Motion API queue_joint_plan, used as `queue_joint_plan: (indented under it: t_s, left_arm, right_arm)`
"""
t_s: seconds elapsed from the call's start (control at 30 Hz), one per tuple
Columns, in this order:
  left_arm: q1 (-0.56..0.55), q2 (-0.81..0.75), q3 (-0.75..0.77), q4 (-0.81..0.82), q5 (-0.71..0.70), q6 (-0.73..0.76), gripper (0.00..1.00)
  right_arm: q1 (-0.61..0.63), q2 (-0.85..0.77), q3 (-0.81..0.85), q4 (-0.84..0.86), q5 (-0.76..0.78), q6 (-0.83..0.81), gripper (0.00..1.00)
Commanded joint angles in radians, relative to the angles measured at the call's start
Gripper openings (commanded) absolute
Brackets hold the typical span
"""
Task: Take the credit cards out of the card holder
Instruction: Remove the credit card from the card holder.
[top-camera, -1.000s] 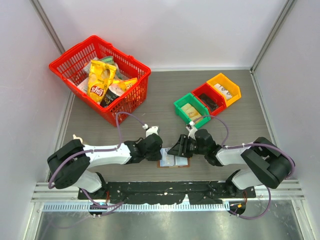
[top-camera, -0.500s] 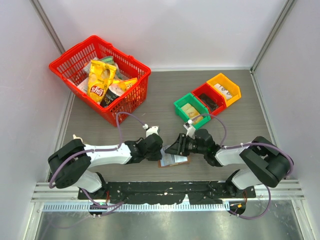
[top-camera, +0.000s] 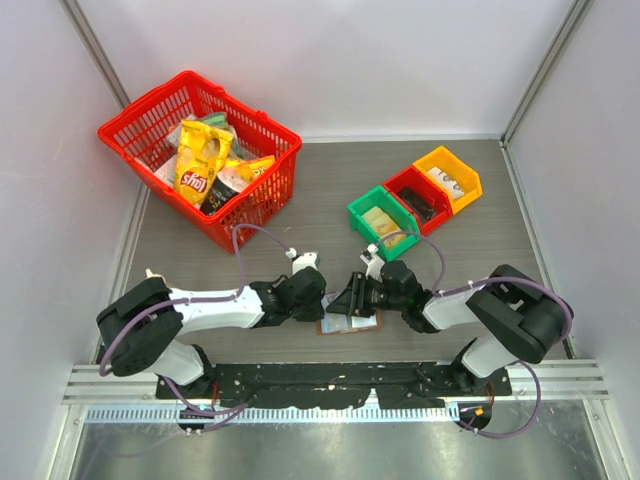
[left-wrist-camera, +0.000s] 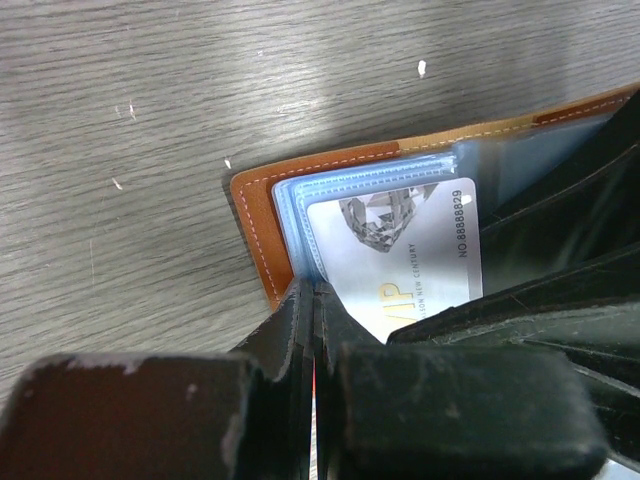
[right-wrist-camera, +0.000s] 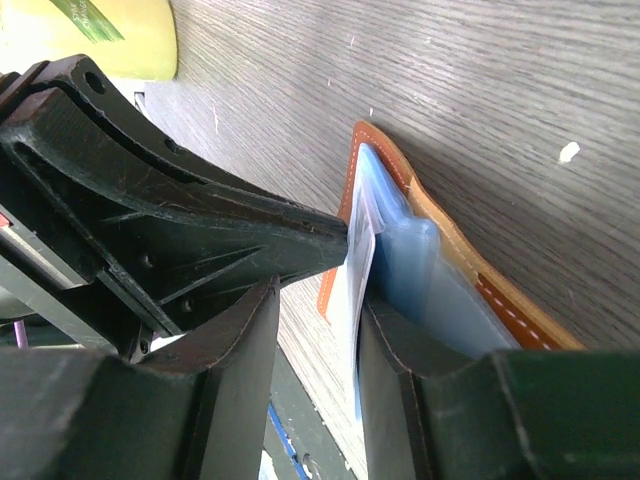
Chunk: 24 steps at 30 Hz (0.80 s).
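Front-centre of the surface (top-camera: 470, 280), the card holder (top-camera: 352, 324) lies open and flat between both arms. Left claw (left-wrist-camera: 315, 292) is fully closed, tips down on the left panel's corner at the edge of the blue sleeve (left-wrist-camera: 297, 215). A pale VIP credit card (left-wrist-camera: 400, 250) sits in that sleeve. Right claw (right-wrist-camera: 320, 300) is half-closed around a thin pale edge, probably a card; can't tell if it actually clamps. The claws nearly touch.

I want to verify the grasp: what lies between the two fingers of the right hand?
A thin pale sheet from the card holder, card or sleeve unclear, shown in the right wrist view.
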Motion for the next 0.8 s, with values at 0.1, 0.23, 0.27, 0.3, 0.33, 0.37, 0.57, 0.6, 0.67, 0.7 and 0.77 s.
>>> queue_joint_plan:
  t_s: [0.1, 0.23, 0.27, 0.3, 0.33, 0.37, 0.57, 0.6, 0.67, 0.7, 0.77]
  left_arm:
    - [-0.008, 0.057, -0.012, -0.058, -0.049, -0.006, 0.0]
    - [-0.008, 0.064, -0.003, -0.079, -0.057, -0.004, 0.0]
    - [-0.008, 0.067, 0.0, -0.081, -0.056, -0.006, 0.0]
    - [-0.006, 0.068, 0.0, -0.079, -0.054, -0.004, 0.0]
    - [-0.006, 0.073, 0.002, -0.079, -0.051, -0.003, 0.0]
    - [-0.006, 0.071, 0.002, -0.079, -0.051, -0.003, 0.0]
    - [-0.005, 0.056, -0.007, -0.075, -0.053, -0.004, 0.0]
    - [-0.001, 0.056, -0.006, -0.073, -0.053, -0.004, 0.0]
    - [-0.003, 0.056, -0.006, -0.075, -0.053, -0.003, 0.0]
    - [0.0, 0.056, -0.006, -0.073, -0.051, -0.003, 0.0]
    - [-0.001, 0.057, -0.007, -0.072, -0.048, -0.003, 0.0]
  right_arm:
    - [-0.036, -0.096, 0.001, -0.002, -0.08, -0.001, 0.35]
    - [-0.067, -0.131, -0.016, -0.023, -0.105, -0.005, 0.3]
    - [-0.073, -0.137, -0.019, -0.03, -0.106, -0.014, 0.29]
    - [-0.077, -0.142, -0.021, -0.037, -0.108, -0.017, 0.29]
    - [-0.082, -0.145, -0.025, -0.04, -0.109, -0.021, 0.29]
    - [-0.087, -0.142, -0.028, -0.037, -0.117, -0.022, 0.28]
    - [-0.145, -0.144, -0.074, -0.004, -0.157, -0.024, 0.24]
    - [-0.15, -0.147, -0.084, -0.007, -0.163, -0.027, 0.24]
    - [-0.169, -0.15, -0.09, -0.016, -0.171, -0.04, 0.23]
    - [-0.177, -0.151, -0.088, -0.037, -0.174, -0.056, 0.23]
    - [-0.192, -0.16, -0.088, -0.074, -0.171, -0.079, 0.22]
